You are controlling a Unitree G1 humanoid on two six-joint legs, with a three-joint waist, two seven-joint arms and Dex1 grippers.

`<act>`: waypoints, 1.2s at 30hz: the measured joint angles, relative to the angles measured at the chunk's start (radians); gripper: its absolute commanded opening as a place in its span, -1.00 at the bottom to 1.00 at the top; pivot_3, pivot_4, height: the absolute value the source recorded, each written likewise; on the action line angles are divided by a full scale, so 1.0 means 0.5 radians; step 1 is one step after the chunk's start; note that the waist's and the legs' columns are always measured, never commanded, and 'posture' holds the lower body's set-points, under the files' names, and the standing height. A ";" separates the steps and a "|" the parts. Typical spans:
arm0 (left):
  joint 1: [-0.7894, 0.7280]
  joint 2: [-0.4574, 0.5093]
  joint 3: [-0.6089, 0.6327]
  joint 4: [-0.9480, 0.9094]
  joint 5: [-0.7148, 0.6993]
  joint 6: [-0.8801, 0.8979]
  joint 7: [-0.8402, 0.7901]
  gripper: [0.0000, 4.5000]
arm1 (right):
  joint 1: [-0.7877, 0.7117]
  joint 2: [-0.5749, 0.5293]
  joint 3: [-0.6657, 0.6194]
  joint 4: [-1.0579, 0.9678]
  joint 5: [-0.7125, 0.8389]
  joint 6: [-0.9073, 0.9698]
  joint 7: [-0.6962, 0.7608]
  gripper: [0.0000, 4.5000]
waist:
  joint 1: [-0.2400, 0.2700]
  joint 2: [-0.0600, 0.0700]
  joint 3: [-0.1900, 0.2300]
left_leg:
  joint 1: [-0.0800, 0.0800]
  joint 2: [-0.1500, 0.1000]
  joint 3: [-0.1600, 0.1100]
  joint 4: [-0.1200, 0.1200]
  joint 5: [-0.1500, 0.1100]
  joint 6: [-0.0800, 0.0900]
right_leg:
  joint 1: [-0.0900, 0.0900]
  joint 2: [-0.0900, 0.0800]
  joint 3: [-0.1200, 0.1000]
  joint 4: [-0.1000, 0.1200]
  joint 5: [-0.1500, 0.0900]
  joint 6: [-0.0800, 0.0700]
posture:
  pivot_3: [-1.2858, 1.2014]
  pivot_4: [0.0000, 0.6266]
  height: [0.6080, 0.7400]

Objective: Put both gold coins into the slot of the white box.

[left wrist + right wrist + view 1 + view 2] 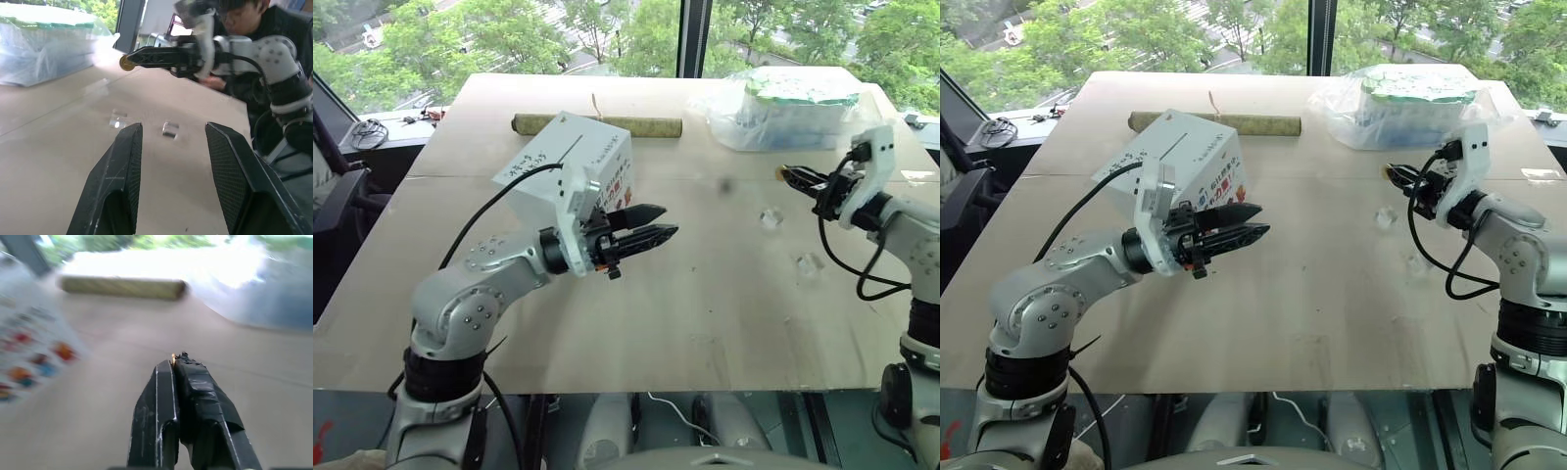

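The white box [563, 162] stands at the table's middle left, its handwritten face with the dark slot [566, 149] turned upward. Just in front of the box my left gripper [668, 221] points to the right, open, with nothing between its fingers [122, 161]. At the right, raised off the table, my right gripper [786, 173] points left and is shut on a gold coin [126, 62], which sticks out at the fingertips [173, 357]. The other gold coin is out of view.
Two small clear scraps [770, 218] [810, 262] lie on the table below the right gripper. A plastic-wrapped green-and-white bundle [793, 106] sits at the back right, a long brownish roll [597, 125] behind the box. A person [254, 19] sits beyond the table's right side.
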 measured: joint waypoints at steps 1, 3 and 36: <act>-0.073 -0.035 0.016 0.060 -0.065 0.039 0.025 -0.09 | -0.006 0.042 -0.072 -0.144 0.237 0.109 -0.059 -0.96 | 0.000 0.000 0.000 | 0.000 0.000 -0.001 0.000 0.000 0.000 | 0.000 -0.001 0.000 0.001 0.000 0.000 | 0.03 -0.52 1.00; -0.190 -0.080 0.045 0.144 -0.161 0.082 0.055 -0.09 | -0.049 0.082 -0.085 -0.380 0.596 0.226 -0.153 -0.96 | -0.007 0.000 0.000 | 0.001 0.001 0.000 0.000 0.000 0.000 | 0.000 -0.003 0.000 0.002 0.000 0.000 | 0.03 -0.52 1.00; -0.486 -0.156 0.052 0.414 -0.566 0.405 -0.128 -1.00 | -0.003 -0.283 0.384 -0.663 1.569 -0.209 -0.704 -0.78 | -0.004 0.000 0.000 | -0.002 -0.001 0.003 0.001 0.000 0.000 | -0.005 0.002 0.003 0.002 0.000 0.000 | 0.03 -0.52 1.00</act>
